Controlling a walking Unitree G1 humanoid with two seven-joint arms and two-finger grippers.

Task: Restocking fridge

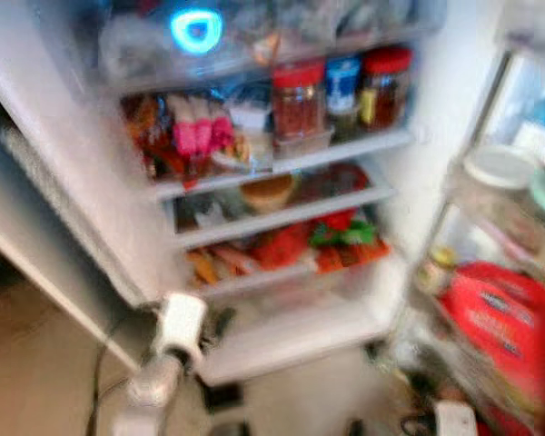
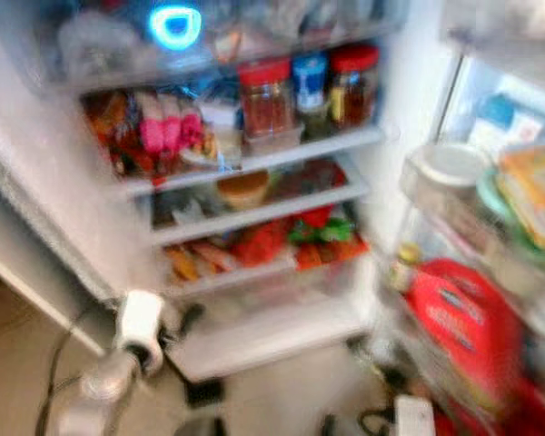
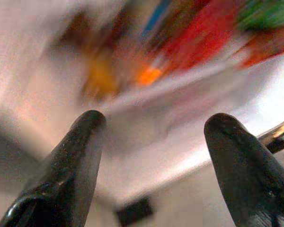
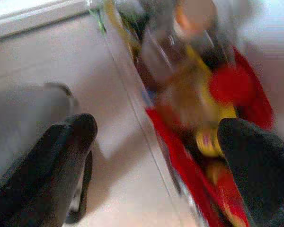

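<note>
We see the right gripper [image 4: 156, 161], open and empty, nearer the red bag [image 1: 504, 331] at lower right; the fridge [image 1: 282, 218] fills the centre.

The left gripper [image 3: 154, 156] is open and empty.

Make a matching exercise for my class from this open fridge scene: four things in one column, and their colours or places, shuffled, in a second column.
Things:
1. glowing ring light
2. blue-lidded jar
3. big red bag
4. left gripper

Places:
A. on the shelf of the fridge's open door, at right
B. between two red-lidded jars
C. open, low before the fridge's bottom shelf
D. top of the fridge interior

Pairs: 1-D, 2-B, 3-A, 4-C
</note>
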